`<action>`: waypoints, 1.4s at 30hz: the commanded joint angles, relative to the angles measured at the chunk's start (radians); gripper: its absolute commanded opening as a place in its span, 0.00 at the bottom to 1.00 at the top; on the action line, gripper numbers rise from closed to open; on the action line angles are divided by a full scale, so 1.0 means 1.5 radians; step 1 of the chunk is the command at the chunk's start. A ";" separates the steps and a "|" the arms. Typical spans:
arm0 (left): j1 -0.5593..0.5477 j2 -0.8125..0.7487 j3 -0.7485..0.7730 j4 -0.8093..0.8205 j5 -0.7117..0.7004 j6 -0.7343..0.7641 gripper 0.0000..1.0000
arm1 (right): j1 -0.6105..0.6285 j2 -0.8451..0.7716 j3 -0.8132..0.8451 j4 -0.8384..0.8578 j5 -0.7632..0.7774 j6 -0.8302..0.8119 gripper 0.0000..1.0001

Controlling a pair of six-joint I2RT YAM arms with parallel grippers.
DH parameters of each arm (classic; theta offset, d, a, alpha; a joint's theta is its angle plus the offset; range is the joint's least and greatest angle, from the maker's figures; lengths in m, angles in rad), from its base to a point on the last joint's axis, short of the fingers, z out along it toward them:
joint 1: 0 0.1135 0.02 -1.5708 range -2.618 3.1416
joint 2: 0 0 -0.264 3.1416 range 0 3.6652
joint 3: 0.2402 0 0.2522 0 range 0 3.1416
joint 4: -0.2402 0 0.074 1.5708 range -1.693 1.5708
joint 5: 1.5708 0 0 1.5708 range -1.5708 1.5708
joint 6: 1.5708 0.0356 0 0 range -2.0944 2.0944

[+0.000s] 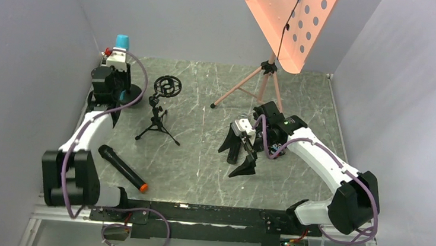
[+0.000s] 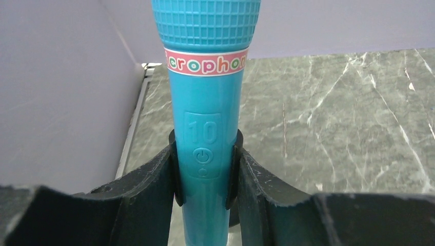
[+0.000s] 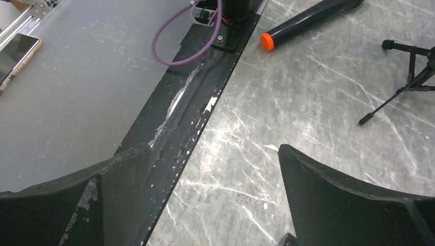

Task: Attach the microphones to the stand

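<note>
The teal-blue microphone (image 2: 205, 128) stands upright in the left fingers (image 2: 149, 189), which pinch its smooth barrel from both sides level with the moulded power button. It is held to the left of the small black tripod mic stand (image 1: 159, 118) and a little beyond it, close to the side wall. It looks like a hollow plastic toy, probably light and stiff, with a glossy body that could slide in the grip. The gridded head and the pink printed band below it give more texture. The mid-barrel hold seems sound, and it leaves the lower end free to go into the stand's wire ring mount (image 1: 167, 86).

The black microphone with the orange-red end (image 1: 122, 168) lies flat on the surface (image 1: 200, 157), to the near left of the stand. It is a plain matte cylinder, likely to roll if nudged, so the middle of its length looks the best place to take it. I cannot make out a third microphone.

The right fingers (image 3: 333, 189) are spread wide and hold nothing. They hang over the marbled grey-green surface, to the right of the stand. A salmon-pink perforated music stand (image 1: 284, 21) on thin legs rises beyond and to the right of the mic stand — tall and probably easy to tip.
</note>
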 commanded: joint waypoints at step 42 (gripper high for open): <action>0.077 -0.120 -0.035 0.050 0.023 -0.181 0.99 | -0.005 0.035 0.025 -0.074 0.022 -0.125 1.00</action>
